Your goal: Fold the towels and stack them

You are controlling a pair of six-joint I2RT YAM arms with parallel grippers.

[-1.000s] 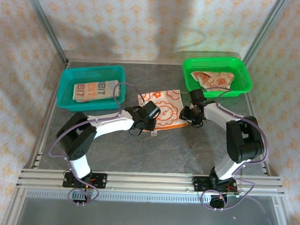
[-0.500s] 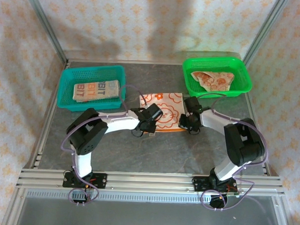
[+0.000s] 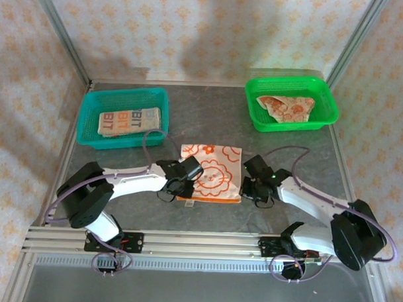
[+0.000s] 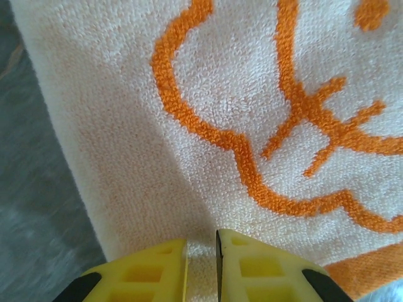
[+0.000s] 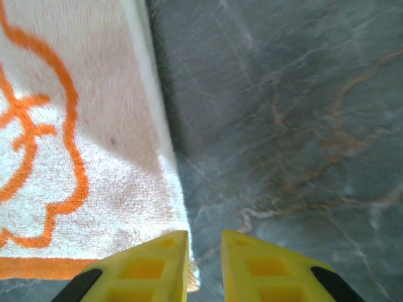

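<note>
The cream terry towel with orange lion print (image 3: pixel 210 173) lies flat on the grey stone counter (image 3: pixel 288 147). The left fingers (image 4: pixel 145 274) stand narrow over its near edge. The right fingers (image 5: pixel 264 270) are narrow at the near right corner, and I cannot tell whether cloth is caught. If that corner slips free, a lift would likely drag the towel askew and fold it crooked

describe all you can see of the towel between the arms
The towel lies flat on the grey table, cream side up, terry with an orange outlined lion face and flower and an orange hem along its near edge. The left pincer is slightly open at its near left corner, the right pincer at its near right corner.
</note>
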